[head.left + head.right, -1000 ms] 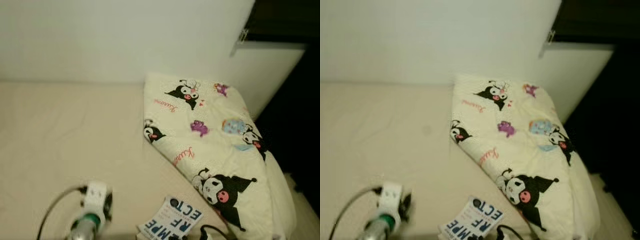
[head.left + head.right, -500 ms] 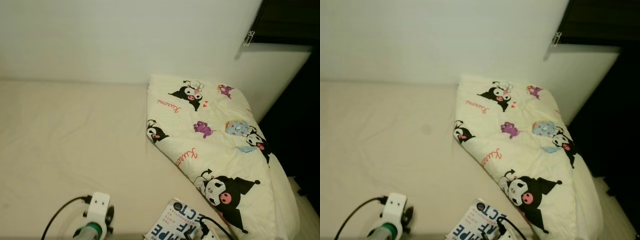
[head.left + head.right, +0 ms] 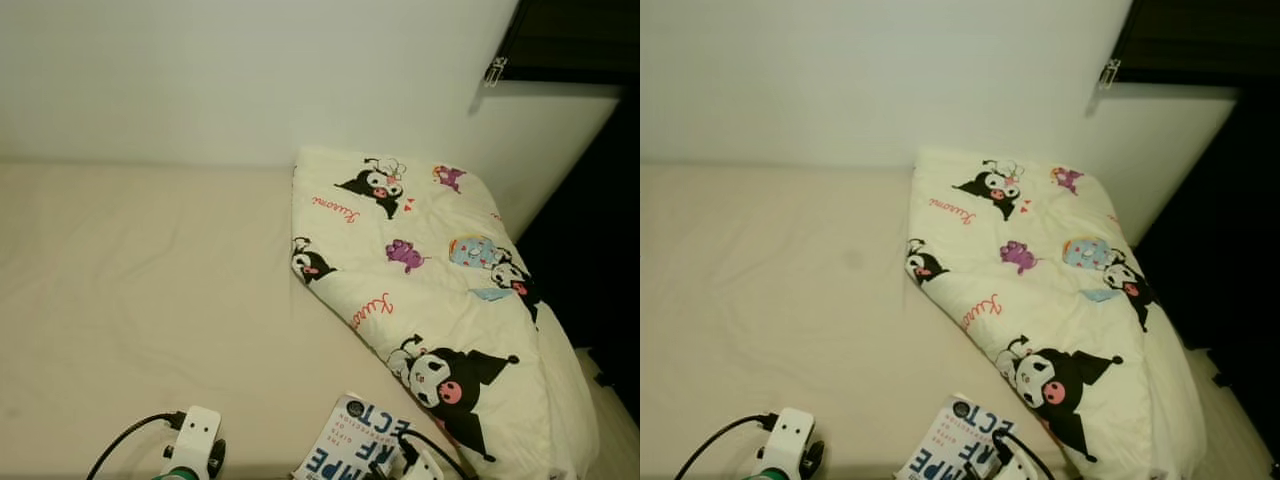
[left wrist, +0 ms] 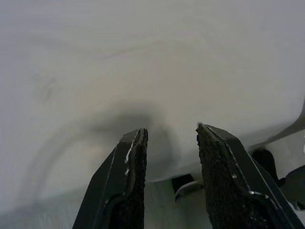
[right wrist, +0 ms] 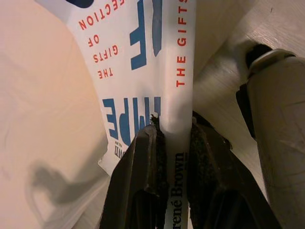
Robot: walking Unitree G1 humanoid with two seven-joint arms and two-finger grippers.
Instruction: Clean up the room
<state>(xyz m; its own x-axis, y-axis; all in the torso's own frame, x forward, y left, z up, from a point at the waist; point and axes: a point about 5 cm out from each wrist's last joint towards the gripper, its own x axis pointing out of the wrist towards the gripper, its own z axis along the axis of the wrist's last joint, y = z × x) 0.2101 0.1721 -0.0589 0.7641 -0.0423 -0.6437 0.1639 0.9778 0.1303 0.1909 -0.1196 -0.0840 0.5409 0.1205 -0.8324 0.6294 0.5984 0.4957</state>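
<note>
Low at bed (image 3: pixel 130 290) edge, right gripper (image 5: pixel 172 138) fingers clamping book (image 3: pixel 357 446) spine, left gripper (image 4: pixel 170 143) fingers apart

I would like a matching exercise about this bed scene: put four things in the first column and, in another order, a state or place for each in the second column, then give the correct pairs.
Column 1
1. book
2. quilt
3. left gripper
4. bed sheet

Column 2
A. folded, printed with cartoon characters, on the right part of the bed
B. open, holding nothing
C. clamped by its spine between the fingers of the right gripper
D. plain beige, slightly wrinkled

Pairs: 1-C, 2-A, 3-B, 4-D
</note>
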